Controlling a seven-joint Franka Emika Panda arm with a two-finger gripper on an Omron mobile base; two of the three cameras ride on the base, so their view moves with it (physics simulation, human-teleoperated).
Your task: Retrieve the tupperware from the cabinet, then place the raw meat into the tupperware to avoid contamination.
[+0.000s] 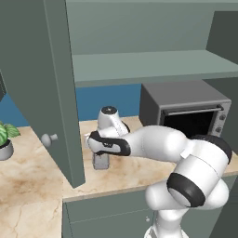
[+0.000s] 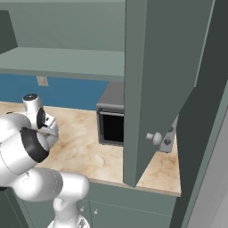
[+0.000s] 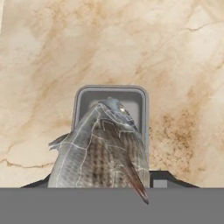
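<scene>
Holding: gripper (image 3: 100, 186) clamped on raw meat (image 3: 103, 148), center-bottom of hand view
Below it: tupperware (image 3: 110, 98), open, on marble counter (image 3: 39, 65)
Cabinet (image 1: 37, 83): doors open

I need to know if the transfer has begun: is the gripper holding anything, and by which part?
The gripper holds the raw meat by its near end, over the tupperware on the counter.

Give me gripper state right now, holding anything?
Gripper: shut on the raw meat, held directly above the tupperware on the counter.
</scene>
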